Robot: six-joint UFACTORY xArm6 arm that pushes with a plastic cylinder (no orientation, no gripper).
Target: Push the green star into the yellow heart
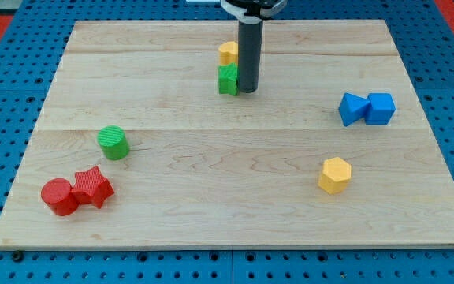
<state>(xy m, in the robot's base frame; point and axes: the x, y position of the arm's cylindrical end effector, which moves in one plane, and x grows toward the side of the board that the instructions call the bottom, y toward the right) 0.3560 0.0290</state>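
My tip (247, 88) stands near the view's top, touching the right side of the green star (228, 80). The yellow heart (228, 53) sits just above the star, touching it, so no gap lies between them. The middle of the surface (211, 158) is open. The green cylinder (113, 142), red blocks (77, 192), yellow hexagon (335, 174) and blue blocks (366, 108) stand well apart from it.

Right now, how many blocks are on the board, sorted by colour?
Red: 2, the red cylinder and the red star
Green: 2, the green cylinder and the green star beside my tip
Yellow: 2, the yellow heart and the yellow hexagon
Blue: 2, two blue blocks touching
Total: 8
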